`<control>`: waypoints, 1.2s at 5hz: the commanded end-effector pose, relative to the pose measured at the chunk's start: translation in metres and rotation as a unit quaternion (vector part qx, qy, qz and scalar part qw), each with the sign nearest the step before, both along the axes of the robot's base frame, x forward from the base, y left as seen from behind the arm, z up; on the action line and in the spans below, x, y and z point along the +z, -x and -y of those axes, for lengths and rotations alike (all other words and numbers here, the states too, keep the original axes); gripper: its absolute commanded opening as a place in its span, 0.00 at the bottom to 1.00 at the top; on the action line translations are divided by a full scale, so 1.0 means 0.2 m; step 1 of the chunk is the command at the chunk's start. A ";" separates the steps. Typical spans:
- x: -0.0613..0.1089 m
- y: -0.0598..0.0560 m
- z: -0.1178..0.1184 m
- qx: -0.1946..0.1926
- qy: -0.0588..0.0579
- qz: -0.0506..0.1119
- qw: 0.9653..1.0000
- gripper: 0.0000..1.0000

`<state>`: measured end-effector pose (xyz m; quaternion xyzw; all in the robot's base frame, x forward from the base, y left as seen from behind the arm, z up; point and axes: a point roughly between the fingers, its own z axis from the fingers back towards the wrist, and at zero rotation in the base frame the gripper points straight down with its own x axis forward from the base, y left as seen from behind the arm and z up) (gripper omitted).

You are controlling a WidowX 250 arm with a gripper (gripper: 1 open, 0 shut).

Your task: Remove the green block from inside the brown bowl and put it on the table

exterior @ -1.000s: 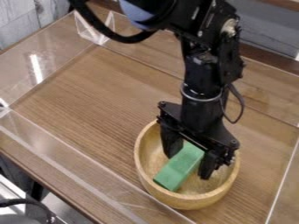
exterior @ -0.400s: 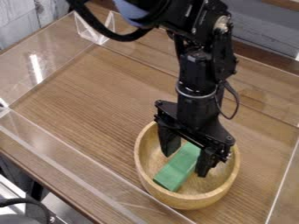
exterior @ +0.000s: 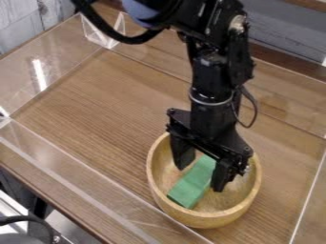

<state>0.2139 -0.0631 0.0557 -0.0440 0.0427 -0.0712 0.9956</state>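
The brown bowl [exterior: 166,185], round and light tan with a thick rim, sits on the table [exterior: 114,105] near the front right. Inside it lies the green block [exterior: 193,184], a flat bar leaning up toward the gripper. My black gripper [exterior: 208,169] points straight down into the bowl, open, with its fingers [exterior: 186,155] astride the block's upper end. Whether the fingers touch the block I cannot tell. The block's far end is hidden behind the gripper.
Low clear acrylic walls [exterior: 76,157] border the wood-grain tabletop on all sides. The arm's black body [exterior: 216,67] rises from the bowl toward the top of the view. A cable loops near the back wall [exterior: 109,33].
The arm has shifted slightly left over the bowl. The gripper stays open and the block lies as before.
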 end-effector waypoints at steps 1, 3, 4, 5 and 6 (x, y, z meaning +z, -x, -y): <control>0.03 -0.02 -0.01 0.002 0.006 0.013 1.000 1.00; 0.02 -0.02 -0.01 -0.001 0.010 0.013 1.000 1.00; 0.01 -0.02 -0.02 -0.002 0.012 0.013 1.000 1.00; 0.01 -0.03 -0.02 -0.003 0.013 0.013 1.000 1.00; 0.00 -0.03 -0.02 -0.004 0.015 0.013 1.000 1.00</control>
